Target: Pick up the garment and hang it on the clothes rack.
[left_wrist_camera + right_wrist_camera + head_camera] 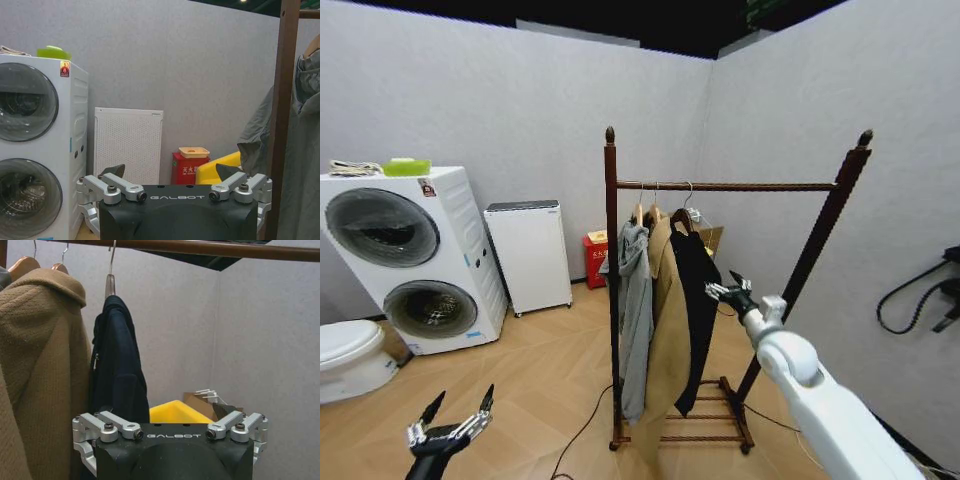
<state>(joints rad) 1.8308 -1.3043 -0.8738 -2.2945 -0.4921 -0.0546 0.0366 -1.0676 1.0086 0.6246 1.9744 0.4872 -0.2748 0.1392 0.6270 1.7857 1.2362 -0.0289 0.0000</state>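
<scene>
Head view: the garment (697, 300) hangs on a hanger from the top bar of the clothes rack (612, 290), just beside the tan coat (668, 330) and the grey sweatshirt (634, 310). The right gripper (728, 290) hovers just beside the garment, jaws apart and empty. The left gripper (455, 412) is low over the floor, jaws apart.

Left wrist view: a washing machine (35, 145) stands ahead.

Right wrist view: the garment (117, 370) hangs beside the tan coat (40, 370).
</scene>
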